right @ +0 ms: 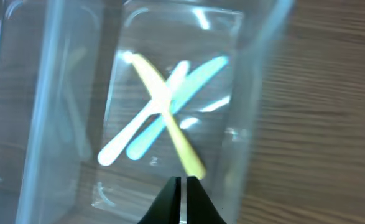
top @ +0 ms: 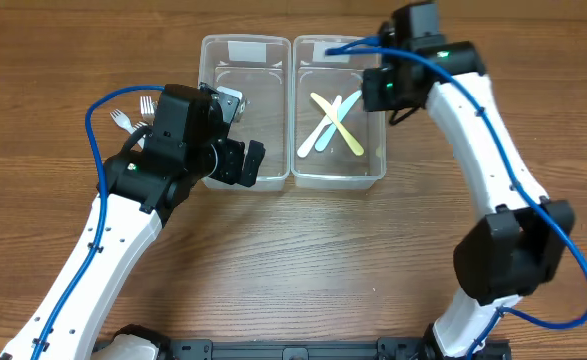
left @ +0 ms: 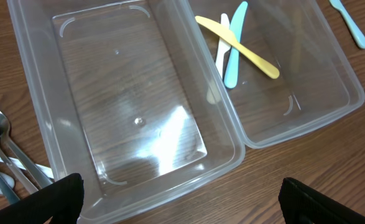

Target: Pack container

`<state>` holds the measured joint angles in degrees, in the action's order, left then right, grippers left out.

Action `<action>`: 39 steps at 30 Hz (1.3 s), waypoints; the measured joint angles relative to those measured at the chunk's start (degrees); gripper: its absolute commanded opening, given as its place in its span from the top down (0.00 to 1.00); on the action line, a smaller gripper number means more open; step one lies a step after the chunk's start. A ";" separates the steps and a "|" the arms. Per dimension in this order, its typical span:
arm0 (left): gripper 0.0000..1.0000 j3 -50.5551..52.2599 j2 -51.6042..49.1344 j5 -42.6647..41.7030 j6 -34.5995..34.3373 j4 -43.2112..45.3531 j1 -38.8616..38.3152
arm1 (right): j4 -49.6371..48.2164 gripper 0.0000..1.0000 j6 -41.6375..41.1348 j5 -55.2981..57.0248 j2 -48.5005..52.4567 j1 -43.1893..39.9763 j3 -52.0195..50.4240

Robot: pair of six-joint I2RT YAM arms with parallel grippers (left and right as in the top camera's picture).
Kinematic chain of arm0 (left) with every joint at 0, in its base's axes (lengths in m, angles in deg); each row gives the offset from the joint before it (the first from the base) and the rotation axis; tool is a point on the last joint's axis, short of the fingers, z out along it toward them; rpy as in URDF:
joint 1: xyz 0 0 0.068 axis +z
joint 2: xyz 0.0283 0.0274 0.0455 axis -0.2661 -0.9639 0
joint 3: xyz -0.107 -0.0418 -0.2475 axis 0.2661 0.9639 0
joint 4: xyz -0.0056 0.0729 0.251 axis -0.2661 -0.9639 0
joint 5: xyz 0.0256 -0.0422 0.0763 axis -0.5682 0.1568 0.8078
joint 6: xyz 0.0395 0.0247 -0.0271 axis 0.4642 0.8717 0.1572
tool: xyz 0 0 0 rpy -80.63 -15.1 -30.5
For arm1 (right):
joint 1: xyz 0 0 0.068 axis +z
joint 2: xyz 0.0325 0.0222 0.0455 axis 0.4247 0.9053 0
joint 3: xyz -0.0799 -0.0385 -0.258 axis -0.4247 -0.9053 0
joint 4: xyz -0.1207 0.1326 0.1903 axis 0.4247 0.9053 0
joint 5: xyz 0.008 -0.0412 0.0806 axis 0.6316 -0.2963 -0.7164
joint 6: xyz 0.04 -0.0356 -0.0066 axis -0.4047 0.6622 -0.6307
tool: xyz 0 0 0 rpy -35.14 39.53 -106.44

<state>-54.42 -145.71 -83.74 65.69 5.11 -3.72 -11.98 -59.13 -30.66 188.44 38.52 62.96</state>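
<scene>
Left gripper (left: pixel 181 194) spread wide above clear rectangular plastic container (left: pixel 38 106) — right gripper (right: pixel 182 198) closed, fingers touching, over second clear tub (top: pixel 339 181) — yellow plastic knife (right: pixel 166 121) crossing white knife (right: pixel 123 140) and blue knife (right: pixel 201 74) inside.

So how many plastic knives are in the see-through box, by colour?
yellow knife: 1
white knife: 1
light blue knife: 1
Total: 3, all lying crossed in the right container.
</scene>
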 measured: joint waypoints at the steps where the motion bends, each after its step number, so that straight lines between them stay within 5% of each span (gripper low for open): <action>1: 0.00 0.00 0.00 0.00 0.00 -0.02 0.00 | -0.50 0.91 -0.28 -0.17 0.59 1.03 -0.55; 13: 0.00 0.00 0.00 0.00 0.00 0.00 0.00 | -3.39 0.91 -4.44 3.56 2.64 0.76 -1.81; 25: 0.00 0.00 0.00 0.00 0.00 -0.02 0.00 | -6.56 0.39 -6.78 1.60 2.78 -18.67 -1.79; 39: 0.00 0.00 0.00 0.00 0.00 -0.02 0.00 | -5.68 0.31 -1.22 4.59 14.01 -26.86 -1.66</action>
<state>-54.42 -145.71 -83.74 65.69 5.08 -3.72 -17.66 -60.35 -26.07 202.45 11.66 61.30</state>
